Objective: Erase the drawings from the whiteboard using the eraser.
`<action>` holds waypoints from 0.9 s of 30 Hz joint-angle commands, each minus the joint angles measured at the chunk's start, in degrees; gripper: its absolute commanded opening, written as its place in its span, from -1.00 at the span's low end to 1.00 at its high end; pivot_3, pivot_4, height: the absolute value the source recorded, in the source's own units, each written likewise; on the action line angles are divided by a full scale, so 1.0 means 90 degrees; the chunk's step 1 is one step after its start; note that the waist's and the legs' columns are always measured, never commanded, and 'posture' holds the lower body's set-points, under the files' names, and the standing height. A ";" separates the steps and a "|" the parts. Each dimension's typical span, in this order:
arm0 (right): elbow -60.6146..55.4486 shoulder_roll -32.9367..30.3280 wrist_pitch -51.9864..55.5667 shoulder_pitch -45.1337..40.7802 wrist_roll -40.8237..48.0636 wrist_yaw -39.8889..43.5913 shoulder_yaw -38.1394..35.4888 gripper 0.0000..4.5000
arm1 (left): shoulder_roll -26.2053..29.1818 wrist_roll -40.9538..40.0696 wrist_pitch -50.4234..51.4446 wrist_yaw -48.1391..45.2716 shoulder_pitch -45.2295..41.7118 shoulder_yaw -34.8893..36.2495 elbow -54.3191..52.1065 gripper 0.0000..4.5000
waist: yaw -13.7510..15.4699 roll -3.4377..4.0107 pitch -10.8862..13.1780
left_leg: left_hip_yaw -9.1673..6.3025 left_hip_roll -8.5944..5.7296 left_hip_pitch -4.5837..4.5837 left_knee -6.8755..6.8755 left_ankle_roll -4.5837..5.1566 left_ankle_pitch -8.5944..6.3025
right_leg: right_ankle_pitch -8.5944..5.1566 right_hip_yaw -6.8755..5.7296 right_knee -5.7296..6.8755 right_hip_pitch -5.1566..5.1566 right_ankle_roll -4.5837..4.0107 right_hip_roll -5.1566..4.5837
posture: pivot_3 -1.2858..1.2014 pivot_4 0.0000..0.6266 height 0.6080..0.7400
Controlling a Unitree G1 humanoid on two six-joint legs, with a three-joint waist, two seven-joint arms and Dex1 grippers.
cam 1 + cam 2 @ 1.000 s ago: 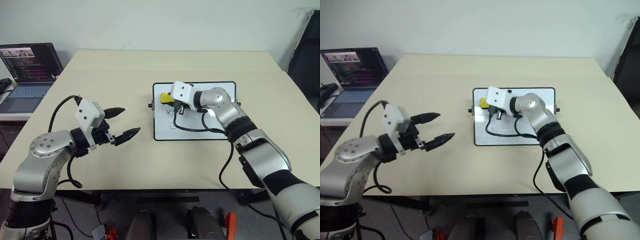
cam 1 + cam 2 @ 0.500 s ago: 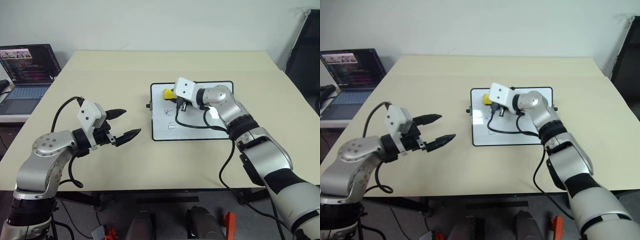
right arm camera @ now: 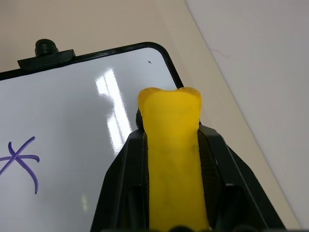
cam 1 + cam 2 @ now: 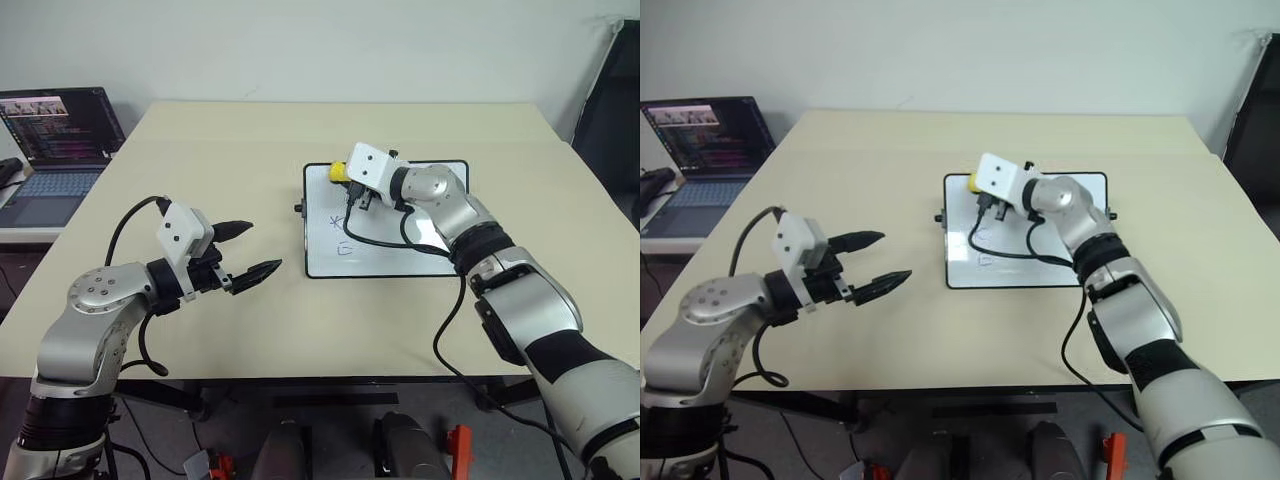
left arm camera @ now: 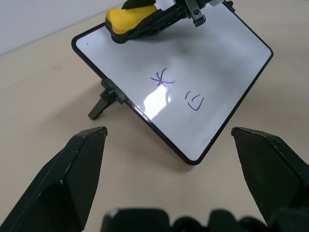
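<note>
On the beige desk (image 4: pixel 200 340), the right end effector (image 4: pixel 345 178) clenches the eraser (image 4: pixel 340 172) at the whiteboard's (image 4: pixel 400 250) upper-left corner; the left end effector (image 4: pixel 250 250) hovers released at centre-left.

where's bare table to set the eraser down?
Bare table between the laptop and the whiteboard, and along the far edge behind the board. Also right of the board. Crowded: the board's far left corner, where the right gripper holds the eraser, and around the open left gripper.

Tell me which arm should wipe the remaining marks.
Right. Its end effector is shut on the eraser at the whiteboard's far corner, near the star mark. The left end effector hangs open, empty, off the board.
</note>
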 commanded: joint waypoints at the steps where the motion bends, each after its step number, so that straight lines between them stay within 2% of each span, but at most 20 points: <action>1: -0.0533 -0.0102 0.0099 0.0207 0.0551 0.0884 -0.0332 -0.56 | 0.0008 -0.0059 -0.0097 -0.0024 -0.0146 0.0051 -0.0176 1.00 | -0.0006 0.0000 0.0000 | 0.0000 0.0000 0.0000 -0.0001 0.0000 0.0000 | 0.0000 0.0000 -0.0001 0.0000 0.0000 0.0000 | 0.03 -0.52 1.00; 6: -0.2965 -0.0815 0.1322 0.0797 0.1702 0.2354 -0.0941 -0.56 | 0.0120 -0.0092 -0.0057 -0.0095 -0.0198 0.0120 -0.0174 1.00 | 0.0015 0.0008 0.0021 | -0.0009 0.0002 -0.0017 -0.0011 0.0000 -0.0001 | 0.0000 -0.0010 -0.0003 -0.0012 0.0001 -0.0001 | 0.03 -0.52 1.00; 9: -0.4507 -0.1643 0.2302 0.1209 0.2287 0.2942 -0.1308 -0.56 | 0.0200 -0.0113 -0.0027 -0.0158 -0.0213 0.0156 -0.0199 1.00 | 0.0053 0.0010 0.0026 | -0.0016 -0.0001 -0.0030 -0.0012 -0.0002 -0.0003 | -0.0005 -0.0017 -0.0017 -0.0018 0.0008 -0.0007 | 0.03 -0.52 1.00; 12: -0.5482 -0.2574 0.2913 0.1790 0.2549 0.3410 -0.1515 -0.56 | 0.0280 -0.0143 0.0019 -0.0214 -0.0204 0.0197 -0.0252 1.00 | 0.0102 0.0003 0.0022 | -0.0016 -0.0001 -0.0031 -0.0018 -0.0007 -0.0008 | -0.0008 -0.0021 -0.0037 -0.0013 0.0011 -0.0007 | 0.03 -0.52 1.00; 15: -0.5904 -0.3216 0.3064 0.2428 0.2513 0.3419 -0.1687 -0.56 | 0.0355 -0.0159 0.0049 -0.0270 -0.0198 0.0229 -0.0268 1.00 | 0.0131 0.0003 0.0022 | -0.0012 0.0000 -0.0029 -0.0019 -0.0009 -0.0011 | -0.0011 -0.0020 -0.0047 -0.0007 0.0011 -0.0007 | 0.03 -0.52 1.00; 18: -0.6316 -0.3571 0.3152 0.2986 0.2531 0.3467 -0.1713 -0.56 | 0.0387 -0.0182 0.0069 -0.0306 -0.0181 0.0223 -0.0294 1.00 | 0.0102 0.0003 0.0023 | 0.0003 0.0000 -0.0024 -0.0021 -0.0009 -0.0011 | -0.0012 -0.0007 -0.0045 -0.0008 0.0011 -0.0007 | 0.03 -0.52 1.00; 21: -0.6603 -0.3599 0.3354 0.3185 0.2665 0.3396 -0.1770 -0.56 | 0.0378 -0.0176 0.0085 -0.0318 -0.0229 0.0154 -0.0278 1.00 | 0.0022 0.0003 0.0025 | 0.0007 0.0002 -0.0020 -0.0023 -0.0009 -0.0011 | -0.0014 -0.0002 -0.0038 -0.0011 0.0009 -0.0005 | 0.03 -0.52 1.00; 27: -0.6372 -0.3544 0.3198 0.3113 0.2598 0.3229 -0.1692 -0.56 | 0.0337 -0.0128 0.0050 -0.0352 -0.0393 0.0014 -0.0165 1.00 | 0.0039 -0.0001 0.0028 | 0.0006 0.0001 -0.0020 -0.0020 -0.0009 -0.0011 | -0.0014 -0.0005 -0.0038 -0.0009 0.0010 -0.0005 | 0.03 -0.52 1.00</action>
